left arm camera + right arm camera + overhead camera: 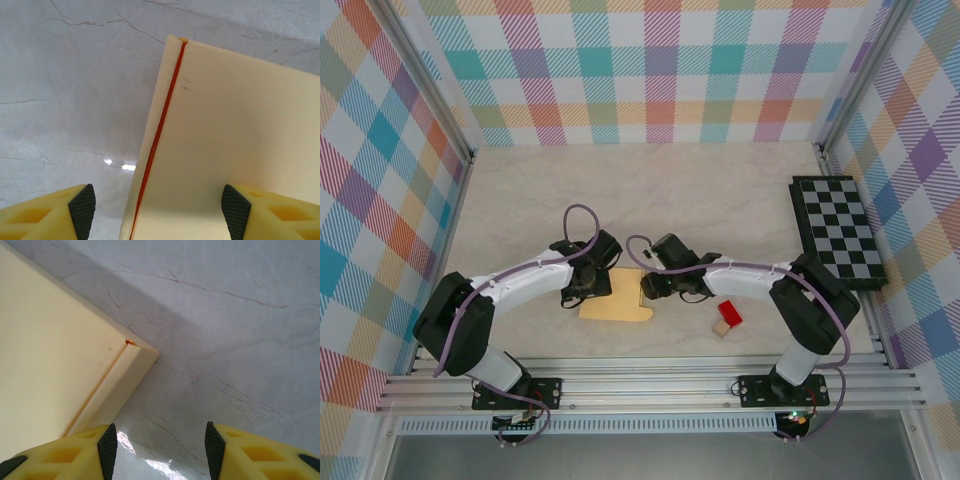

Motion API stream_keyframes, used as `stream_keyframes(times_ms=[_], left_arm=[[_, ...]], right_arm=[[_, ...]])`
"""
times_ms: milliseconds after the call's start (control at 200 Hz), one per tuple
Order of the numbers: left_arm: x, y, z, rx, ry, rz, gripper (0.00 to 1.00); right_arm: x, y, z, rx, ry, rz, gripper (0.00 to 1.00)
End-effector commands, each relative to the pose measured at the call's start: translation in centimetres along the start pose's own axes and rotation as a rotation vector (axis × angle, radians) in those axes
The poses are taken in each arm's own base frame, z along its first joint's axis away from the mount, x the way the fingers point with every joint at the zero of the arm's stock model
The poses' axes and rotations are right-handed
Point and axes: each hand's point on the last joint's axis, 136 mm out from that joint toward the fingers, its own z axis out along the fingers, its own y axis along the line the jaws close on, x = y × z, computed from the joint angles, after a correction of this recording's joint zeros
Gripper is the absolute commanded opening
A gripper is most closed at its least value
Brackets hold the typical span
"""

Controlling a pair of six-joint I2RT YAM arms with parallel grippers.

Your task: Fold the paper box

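The table (720,190), pale and marbled with thin dark veins, is carrying a few things. The box (617,305) is standing partly folded near the front edge, about midway across. To its right and apart from it, a red block (730,312) is lying with a tan cube (722,328) touching its near end. A checkered board (838,232) is sitting at the right edge, well apart from the rest.

matt cardboard paper box (235,145), glossy marble-look table (240,340)

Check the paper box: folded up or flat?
Partly folded up. The paper box stands as a shallow box on the table; wrist views show raised side walls, with a gap between wall and lid.
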Motion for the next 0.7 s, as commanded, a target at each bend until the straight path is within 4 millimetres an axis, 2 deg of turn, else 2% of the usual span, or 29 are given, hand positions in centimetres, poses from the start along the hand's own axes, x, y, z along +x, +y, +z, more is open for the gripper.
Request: stream_keyframes(times_ms=[0,155,270,465,695], left_arm=[[0.4,0.5,1.5,-0.024,0.03,-0.022,0.71],[-0.8,0.5,1.4,-0.024,-0.004,-0.075,0.71],[-1.5,0.0,1.0,0.015,-0.02,-0.117,0.71],[-2.8,-0.3,-0.6,0.067,-0.038,-0.147,0.71],[-2.5,1.8,-2.7,0.057,-0.057,-0.126,0.71]], right_arm=[[-2.2,0.4,-0.8,0.025,-0.028,-0.018,0.53],[-4.5,1.8,-3.0,-0.02,-0.071,-0.052,0.53],[-4.4,3.3,-3.7,-0.083,-0.055,-0.021,0.53],[-3.3,5.1,-2.5,-0.118,-0.029,0.008,0.53],[-1.3,3.6,0.0,-0.036,0.037,0.011,0.53]])
